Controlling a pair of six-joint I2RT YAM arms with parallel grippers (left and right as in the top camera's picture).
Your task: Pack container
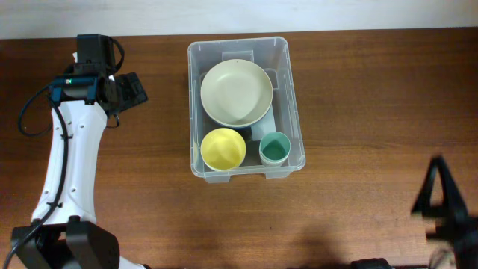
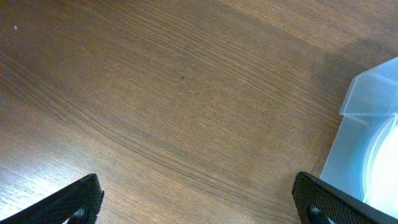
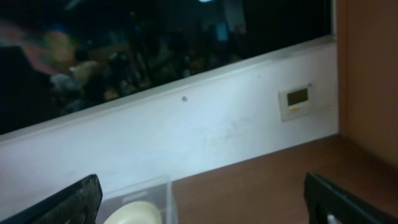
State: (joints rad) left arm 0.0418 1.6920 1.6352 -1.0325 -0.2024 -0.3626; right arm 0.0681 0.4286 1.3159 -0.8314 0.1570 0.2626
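Note:
The clear plastic container (image 1: 293, 112) stands at the table's centre. Inside it lie a large cream bowl (image 1: 236, 92), a yellow bowl (image 1: 223, 148) and a small green cup (image 1: 274, 147). My left gripper (image 1: 133, 90) is open and empty over bare wood, left of the container; in the left wrist view (image 2: 198, 202) its fingertips are spread wide and the container's corner (image 2: 367, 93) shows at the right. My right gripper (image 1: 442, 200) is at the lower right edge, raised; in the right wrist view (image 3: 202, 202) it is open and empty, with the container (image 3: 140, 190) and cream bowl (image 3: 134, 213) low in frame.
The brown wooden table (image 1: 373, 90) surrounds the container. A white wall (image 3: 186, 137) with a small panel (image 3: 296, 99) and a dark window lie beyond the table's far edge.

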